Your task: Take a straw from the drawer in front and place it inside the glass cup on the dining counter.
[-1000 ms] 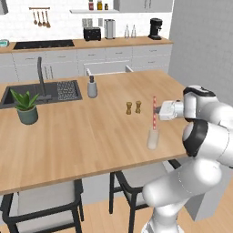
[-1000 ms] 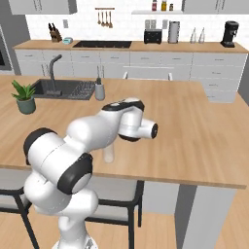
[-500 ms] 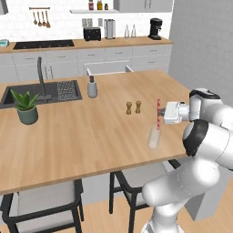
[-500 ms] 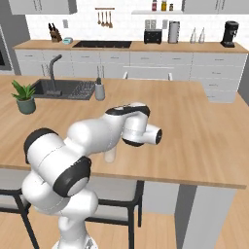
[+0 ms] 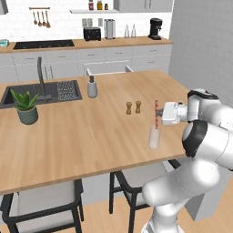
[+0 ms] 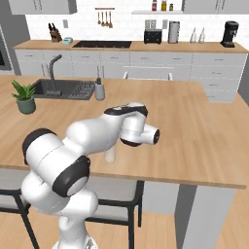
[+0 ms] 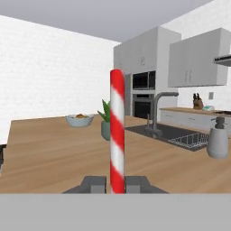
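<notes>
My gripper (image 5: 160,114) is shut on the straw (image 5: 157,113), a red-and-white striped stick that stands upright. Its lower end is right at the rim of the glass cup (image 5: 154,137), a clear tumbler near the front edge of the dining counter (image 5: 82,132). In the hand view the straw (image 7: 117,135) rises between the two dark fingertips (image 7: 94,184) of the gripper (image 7: 116,185). From the right base camera, my arm partly hides the glass cup (image 6: 111,155). Beyond the counter, the open white drawer (image 5: 107,69) sticks out of the far cabinets.
Two wooden shakers (image 5: 133,107) stand left of and behind the cup. Farther left are a grey soap dispenser (image 5: 92,87), a sink with faucet (image 5: 42,82) and a potted plant (image 5: 26,107). Stools (image 5: 43,207) stand under the counter's front edge.
The gripper has carried the straw a little down, and it still stands over the glass cup. The cup has shifted slightly to the right; the shakers have not moved.
</notes>
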You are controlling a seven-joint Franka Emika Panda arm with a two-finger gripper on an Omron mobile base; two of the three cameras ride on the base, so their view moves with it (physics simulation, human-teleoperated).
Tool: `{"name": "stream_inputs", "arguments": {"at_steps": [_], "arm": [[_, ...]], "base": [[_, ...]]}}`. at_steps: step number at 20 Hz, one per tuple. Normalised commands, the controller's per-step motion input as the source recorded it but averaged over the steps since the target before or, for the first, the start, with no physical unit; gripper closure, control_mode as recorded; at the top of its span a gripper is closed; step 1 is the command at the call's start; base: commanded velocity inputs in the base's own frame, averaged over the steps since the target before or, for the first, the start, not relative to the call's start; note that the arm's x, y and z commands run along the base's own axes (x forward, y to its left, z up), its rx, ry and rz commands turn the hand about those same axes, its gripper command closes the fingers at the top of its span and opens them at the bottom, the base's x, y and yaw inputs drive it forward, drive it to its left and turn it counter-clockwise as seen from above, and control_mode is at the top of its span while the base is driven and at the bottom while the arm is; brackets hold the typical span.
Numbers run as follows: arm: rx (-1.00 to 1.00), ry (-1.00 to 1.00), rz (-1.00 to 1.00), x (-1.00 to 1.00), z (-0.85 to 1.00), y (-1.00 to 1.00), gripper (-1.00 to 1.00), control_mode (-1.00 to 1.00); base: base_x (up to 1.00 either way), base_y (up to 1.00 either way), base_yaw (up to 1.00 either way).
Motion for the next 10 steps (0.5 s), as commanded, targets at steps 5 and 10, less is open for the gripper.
{"name": "stream_inputs", "arguments": {"at_steps": [5, 10], "arm": [[0.0, 0.0, -0.02, -0.13, 0.0, 0.03, 1.0, -1.0], [0.0, 0.0, -0.06, -0.26, 0.12, 0.0, 1.0, -1.0]], "base": [[0.0, 0.0, 0.0], [0.0, 0.0, 0.0]]}}
